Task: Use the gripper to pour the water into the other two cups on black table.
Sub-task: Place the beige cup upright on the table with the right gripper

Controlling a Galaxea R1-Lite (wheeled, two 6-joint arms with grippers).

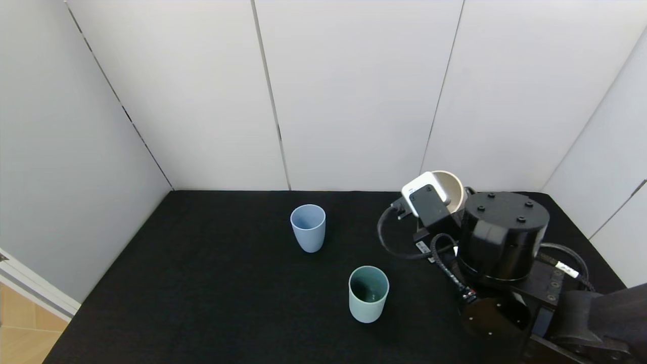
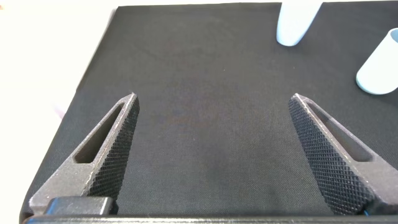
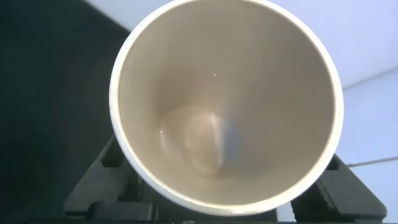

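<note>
My right gripper (image 3: 224, 158) is shut on the cream-beige cup (image 3: 227, 81), with a black finger on each side of it. In the head view this cup (image 1: 453, 191) is held tilted above the black table (image 1: 212, 283) at the back right, beyond my right wrist (image 1: 500, 232). A little water lies at the cup's bottom. The pale blue cup (image 1: 308, 227) stands upright mid-table. The mint green cup (image 1: 368, 293) stands upright nearer the front, left of my right arm. My left gripper (image 2: 214, 98) is open and empty well above the table, out of the head view.
White wall panels (image 1: 354, 91) close the table at the back and on both sides. The table's left edge (image 1: 76, 313) drops to a wooden floor. Two pale cups (image 2: 297, 22) (image 2: 379, 65) show far off in the left wrist view.
</note>
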